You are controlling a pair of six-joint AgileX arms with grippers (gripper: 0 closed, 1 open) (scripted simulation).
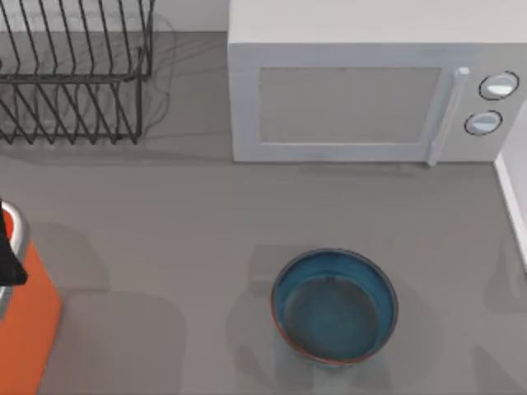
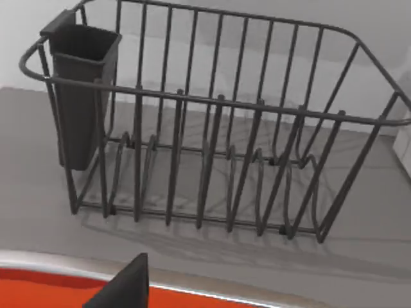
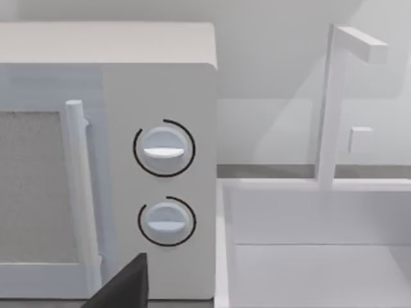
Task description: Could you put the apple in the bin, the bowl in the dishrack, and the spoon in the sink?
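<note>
The bowl point(image 1: 333, 306), teal-blue inside with a brownish rim, stands upright on the grey counter at front centre-right, with nothing in it. The orange bin point(image 1: 29, 317) with its silver rim point(image 2: 212, 282) sits at the front left edge. My left gripper point(image 1: 8, 247) hangs over the bin; a black part of it point(image 2: 125, 289) shows above the rim. The black wire dishrack point(image 1: 70, 74) point(image 2: 212, 147) stands at the back left. The white sink point(image 3: 314, 256) lies at the right edge point(image 1: 512, 197). My right gripper point(image 3: 122, 287) faces the sink and the microwave. The apple and the spoon are out of view.
A white microwave point(image 1: 370, 90) point(image 3: 109, 160) with two dials fills the back centre and right, next to the sink. A white faucet point(image 3: 334, 109) rises behind the basin. A dark cutlery holder point(image 2: 80, 96) hangs on one end of the dishrack.
</note>
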